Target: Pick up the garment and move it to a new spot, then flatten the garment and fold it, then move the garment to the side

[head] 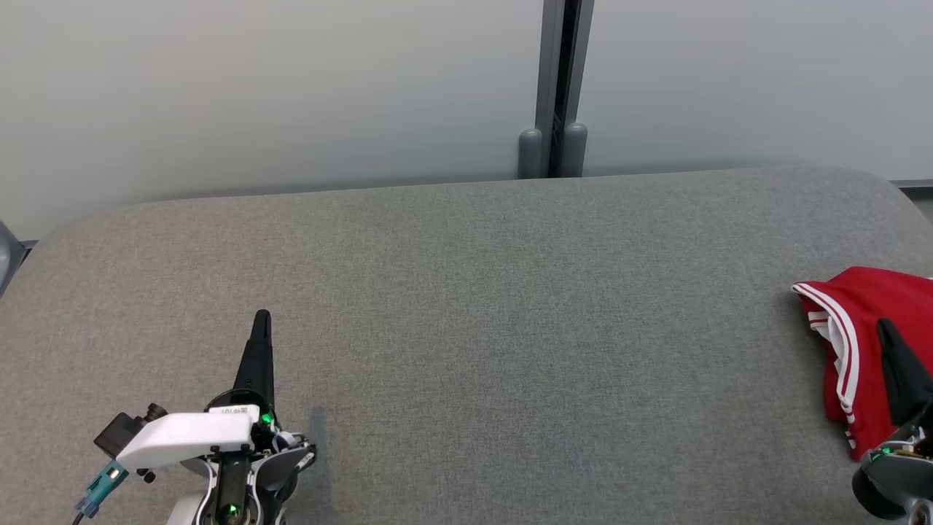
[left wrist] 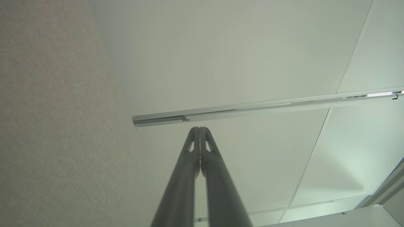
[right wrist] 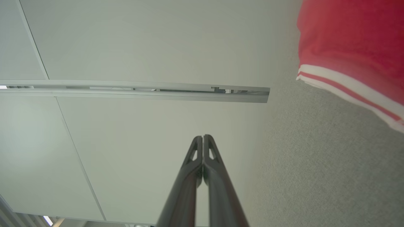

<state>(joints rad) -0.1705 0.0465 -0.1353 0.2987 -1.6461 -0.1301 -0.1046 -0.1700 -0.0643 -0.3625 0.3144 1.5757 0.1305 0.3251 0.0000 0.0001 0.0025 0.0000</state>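
Grey fabric surface (head: 466,292), red garment (head: 875,292) near right claw (head: 886,327)

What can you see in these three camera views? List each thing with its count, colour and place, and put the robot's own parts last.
garment: one, red with white striped trim, bunched at the table's right edge and partly cut off by the frame
table: one, grey fabric top with rounded far corners, across the lower part of the head view
wall panels: two, pale grey, behind the table
post: one, dark grey, upright between the panels
left gripper: one, dark fingers shut, lower left over bare table
right gripper: one, dark fingers shut, lower right, overlapping the garment in the head view; contact cannot be told
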